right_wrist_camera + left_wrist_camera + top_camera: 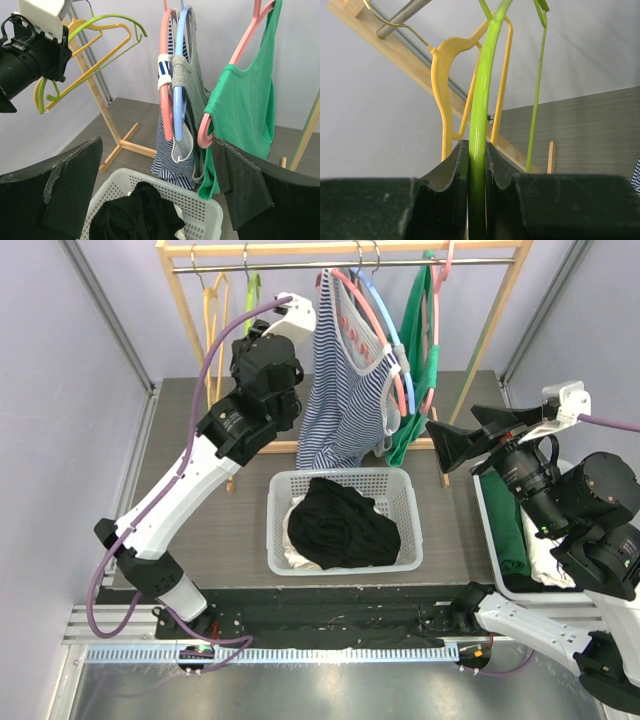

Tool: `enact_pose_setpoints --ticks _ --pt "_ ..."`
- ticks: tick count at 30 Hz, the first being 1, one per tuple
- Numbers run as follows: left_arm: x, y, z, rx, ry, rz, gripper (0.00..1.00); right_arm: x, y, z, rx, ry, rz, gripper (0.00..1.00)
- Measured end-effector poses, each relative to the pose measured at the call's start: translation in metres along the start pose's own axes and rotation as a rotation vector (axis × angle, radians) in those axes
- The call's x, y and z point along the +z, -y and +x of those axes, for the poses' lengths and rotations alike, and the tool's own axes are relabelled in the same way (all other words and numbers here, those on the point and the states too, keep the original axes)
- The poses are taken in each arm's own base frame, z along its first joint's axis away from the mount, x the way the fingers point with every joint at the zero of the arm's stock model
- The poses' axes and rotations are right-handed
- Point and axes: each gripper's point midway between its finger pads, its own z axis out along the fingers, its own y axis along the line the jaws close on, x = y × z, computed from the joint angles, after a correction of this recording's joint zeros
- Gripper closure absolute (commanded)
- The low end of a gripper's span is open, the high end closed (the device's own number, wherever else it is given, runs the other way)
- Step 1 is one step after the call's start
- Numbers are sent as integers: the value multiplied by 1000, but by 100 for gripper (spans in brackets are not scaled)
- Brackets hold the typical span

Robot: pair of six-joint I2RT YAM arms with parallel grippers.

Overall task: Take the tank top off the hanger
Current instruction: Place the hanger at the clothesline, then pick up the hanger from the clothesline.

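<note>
Found the left gripper (476,150) pinched together on the stem of a bare lime-green hanger (481,95), one pad pressed against the plastic from each side. Traced that hanger straight ahead of the jaws and out past the top of the wrist view. Noted a yellow hanger (442,95) just behind it, slightly left of the fingers, also bare. Followed its wire hook to the metal rail (402,17), up ahead and to the left. Picked out the rack's wooden frame (380,42) running alongside that rail.

Found the right gripper (156,150) spread wide, holding nothing, and aimed at the rack. Saw a white basket (200,210) below and just ahead of its fingers, with a black garment (135,210) heaped inside. Noted, farther ahead and centred between the fingers, a striped tank top (162,145) on a pink hanger (164,60). Saw it touching a grey tank top (197,100) on a blue hanger (179,100) to its right. Noted a green tank top (245,100) on a second pink hanger (250,30), farther right, ahead of the right-hand finger. Found all three tops hung on their hangers, gripped by neither gripper. Could not tell which of them the task meant.
</note>
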Motion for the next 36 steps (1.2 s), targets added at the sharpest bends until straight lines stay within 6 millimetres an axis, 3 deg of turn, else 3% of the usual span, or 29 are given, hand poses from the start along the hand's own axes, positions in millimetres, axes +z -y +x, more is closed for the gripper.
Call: enact_pose_setpoints --ticks 4,5,7,12,16,20,24,30,33,36 --pt "-1 -4 2 -13 0 2 87 4 1 5 0 -18 11 0" --pt "-1 -5 2 -14 -1 1 45 6 1 5 -1 -27 19 0" --pt "-2 -8 2 -13 2 5 20 16 0 5 -5 -52 34 0" --pt "-7 -18 3 -21 6 16 0 61 -18 2 2 -103 22 0" --pt "-14 -31 1 -42 24 35 0 91 -31 22 7 -173 2 0" --pt "-26 -50 -3 -80 58 85 0 108 -38 35 12 -219 -10 0" --pt "-42 -77 -12 -160 115 154 0 111 -40 24 30 -200 -6 0" --pt "-78 -111 -14 -216 215 316 0 130 -25 -11 23 -124 122 0" --pt "-92 -117 -11 -209 245 391 0 152 -19 -9 5 -125 182 0" --pt "-104 -121 -8 -195 265 456 0 176 -12 8 -18 -165 239 0"
